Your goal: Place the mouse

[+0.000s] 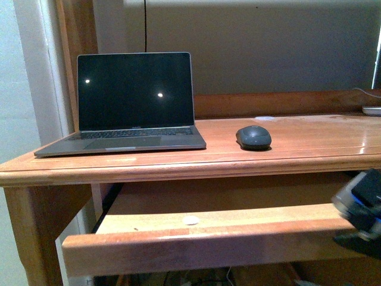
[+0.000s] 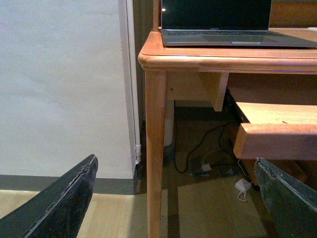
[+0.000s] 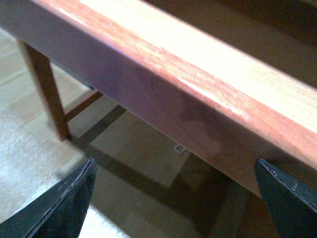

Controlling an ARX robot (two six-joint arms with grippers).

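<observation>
Drawer (image 1: 202, 244) pulled out, white disc (image 1: 190, 220) inside; mouse (image 1: 253, 137) on desktop; both grippers spread, empty.

Wooden surface (image 1: 309, 140), pulled-out drawer (image 1: 196, 241) below it. On top: open laptop (image 1: 134, 107) at 9 o'clock, mouse (image 1: 253, 137) just right of centre, apart from laptop. Small white disc (image 1: 190, 220) in drawer.

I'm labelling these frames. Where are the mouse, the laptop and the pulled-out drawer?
mouse (image 1: 253, 137), front view, top of its shell.
laptop (image 1: 136, 91), front view, middle of its dark screen.
drawer (image 1: 202, 247), front view, its front panel.
</observation>
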